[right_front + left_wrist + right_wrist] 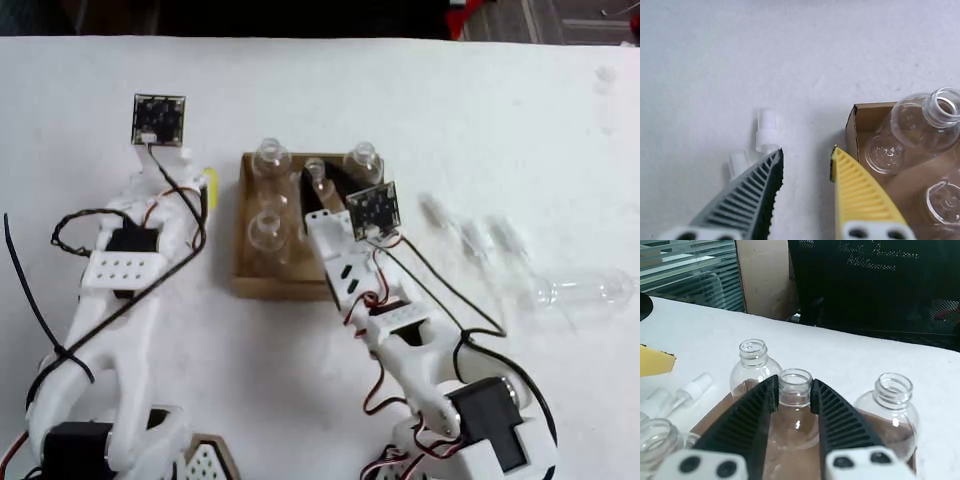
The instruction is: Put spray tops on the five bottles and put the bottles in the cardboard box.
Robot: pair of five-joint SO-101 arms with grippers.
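Cardboard box (268, 287) mid-table holds upright uncapped bottles (268, 230); right gripper (794, 386) is clamped on one bottle (795, 415) by the neck inside it. Left gripper (806, 152) gapes empty just left of the box, spray tops (766, 132) lying just beyond its grey jaw, so the left arm is nearer.

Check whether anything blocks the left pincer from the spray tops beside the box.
Nothing visible does: the spray tops lie on the table, right at the grey fingertip of the open left pincer.
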